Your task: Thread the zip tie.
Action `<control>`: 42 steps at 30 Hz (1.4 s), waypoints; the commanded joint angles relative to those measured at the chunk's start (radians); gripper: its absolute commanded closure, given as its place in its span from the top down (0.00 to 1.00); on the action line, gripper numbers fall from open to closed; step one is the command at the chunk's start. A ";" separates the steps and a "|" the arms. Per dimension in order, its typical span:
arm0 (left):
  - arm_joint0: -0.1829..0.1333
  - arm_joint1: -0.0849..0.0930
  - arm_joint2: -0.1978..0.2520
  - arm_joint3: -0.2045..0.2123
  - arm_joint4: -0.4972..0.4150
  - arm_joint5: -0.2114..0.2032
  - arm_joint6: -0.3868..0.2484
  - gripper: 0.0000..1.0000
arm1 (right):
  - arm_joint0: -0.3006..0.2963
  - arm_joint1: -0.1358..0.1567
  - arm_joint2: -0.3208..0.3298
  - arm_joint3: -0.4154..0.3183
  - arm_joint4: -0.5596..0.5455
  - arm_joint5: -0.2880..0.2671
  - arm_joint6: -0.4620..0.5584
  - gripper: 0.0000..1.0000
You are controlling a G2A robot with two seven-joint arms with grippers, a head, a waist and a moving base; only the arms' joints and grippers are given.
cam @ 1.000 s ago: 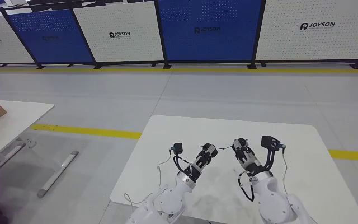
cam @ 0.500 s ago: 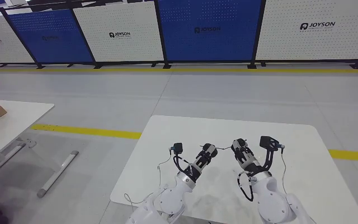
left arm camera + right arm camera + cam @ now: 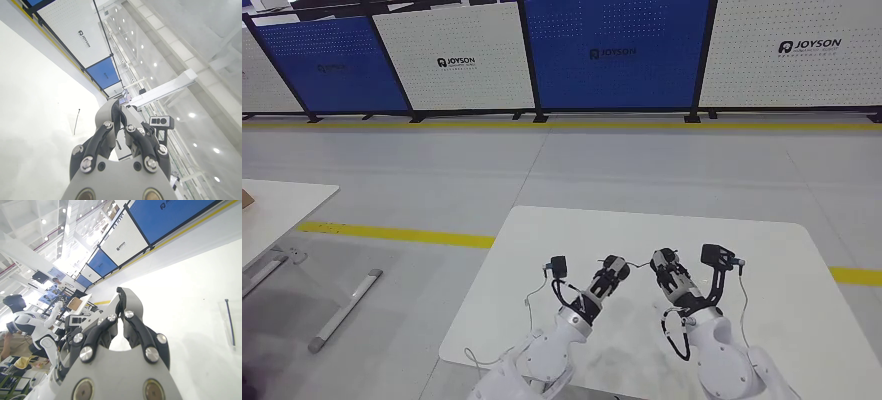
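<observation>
As zip tie (image 3: 76, 122) is held up, jaws closed

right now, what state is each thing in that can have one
zip tie: straight, unthreaded, held above the table by both hands
left hand: shut on the zip tie
right hand: shut on the zip tie

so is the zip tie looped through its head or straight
Straight and unthreaded: the zip tie is held above the table as one line between the hands, its head free at one end.
</observation>
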 commanded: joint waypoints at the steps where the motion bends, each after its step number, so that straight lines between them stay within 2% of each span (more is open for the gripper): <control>1: 0.000 -0.002 -0.004 0.000 -0.027 0.007 -0.004 0.00 | -0.001 -0.001 0.000 0.001 0.001 -0.002 -0.005 0.00; 5: 0.000 -0.003 -0.010 0.000 -0.046 0.020 -0.020 0.00 | -0.004 -0.004 0.001 0.002 0.020 -0.006 -0.012 0.00; 15: -0.003 -0.007 -0.004 0.008 0.021 0.028 0.013 0.00 | -0.013 -0.006 0.026 -0.011 0.007 0.007 -0.032 0.00; 19: -0.002 -0.007 -0.003 0.011 0.035 0.028 0.000 0.00 | -0.017 -0.005 0.044 -0.012 0.012 0.012 -0.020 0.00; 42: -0.002 -0.007 -0.003 0.011 0.035 0.028 0.000 0.00 | 0.005 -0.015 0.019 0.013 -0.024 0.012 -0.012 0.00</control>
